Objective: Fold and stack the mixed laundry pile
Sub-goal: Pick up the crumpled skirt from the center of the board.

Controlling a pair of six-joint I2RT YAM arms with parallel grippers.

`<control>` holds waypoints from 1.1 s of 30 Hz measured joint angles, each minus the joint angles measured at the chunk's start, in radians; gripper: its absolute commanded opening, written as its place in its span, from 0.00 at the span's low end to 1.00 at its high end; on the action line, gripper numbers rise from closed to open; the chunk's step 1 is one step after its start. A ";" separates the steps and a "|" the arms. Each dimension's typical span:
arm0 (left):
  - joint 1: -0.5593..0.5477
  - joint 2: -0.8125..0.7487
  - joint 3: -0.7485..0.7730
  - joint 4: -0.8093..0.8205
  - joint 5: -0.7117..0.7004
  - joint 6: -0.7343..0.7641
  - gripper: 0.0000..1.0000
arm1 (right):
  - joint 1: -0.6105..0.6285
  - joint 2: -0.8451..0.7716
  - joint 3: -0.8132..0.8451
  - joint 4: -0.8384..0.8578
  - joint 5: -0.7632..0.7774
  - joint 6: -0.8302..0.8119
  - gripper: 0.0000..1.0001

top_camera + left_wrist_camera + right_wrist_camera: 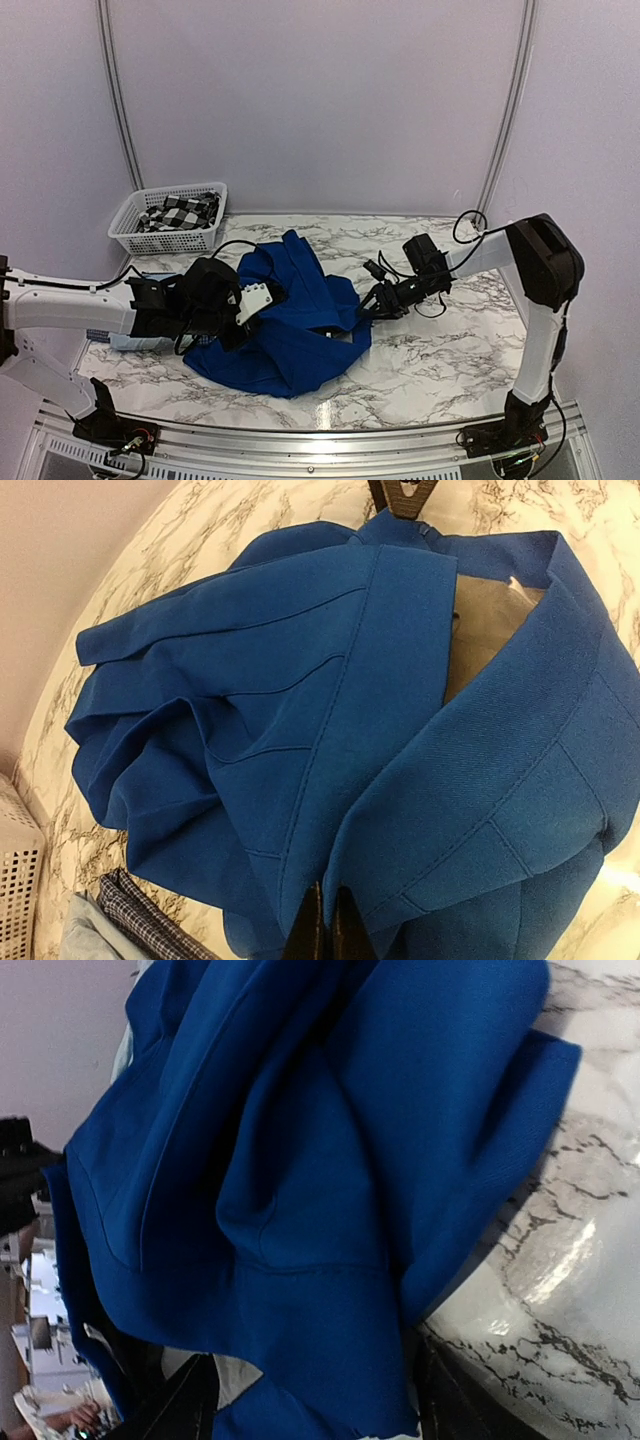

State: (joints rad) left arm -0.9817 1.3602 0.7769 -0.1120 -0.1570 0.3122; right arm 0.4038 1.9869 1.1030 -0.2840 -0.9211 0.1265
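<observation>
1 high overview, 2 close wrist views, all sharing royal-blue shirt (290, 320).

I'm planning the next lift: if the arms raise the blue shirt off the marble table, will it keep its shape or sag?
Probably sag. The royal-blue shirt lies in deep folds and creases, so it looks floppy. Pinched by the left gripper at one edge, the rest would likely hang and drag. On the glossy marble table it may slide easily.

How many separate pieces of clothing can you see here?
4, possibly more hidden underneath. The royal-blue shirt is crumpled mid-table between the arms; a black-and-white check flannel lies in the white basket at far left; a small-checked navy cloth and a pale blue garment lie beside the blue shirt.
</observation>
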 measured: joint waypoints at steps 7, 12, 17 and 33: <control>0.012 0.010 0.004 0.002 0.018 -0.001 0.00 | 0.003 -0.092 -0.132 0.035 -0.002 -0.018 0.63; 0.012 0.016 0.008 0.003 0.026 -0.002 0.00 | 0.005 -0.090 -0.153 0.068 0.002 -0.006 0.54; 0.012 0.016 0.008 0.002 0.026 -0.002 0.00 | 0.039 -0.034 -0.084 0.089 0.035 0.017 0.40; 0.100 -0.010 0.036 0.011 0.016 -0.034 0.00 | 0.035 -0.121 -0.050 -0.045 0.368 0.072 0.00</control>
State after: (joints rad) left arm -0.8814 1.3499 0.8131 -0.1009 -0.1413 0.2783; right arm 0.4393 1.8656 1.0527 -0.3290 -0.5529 0.1989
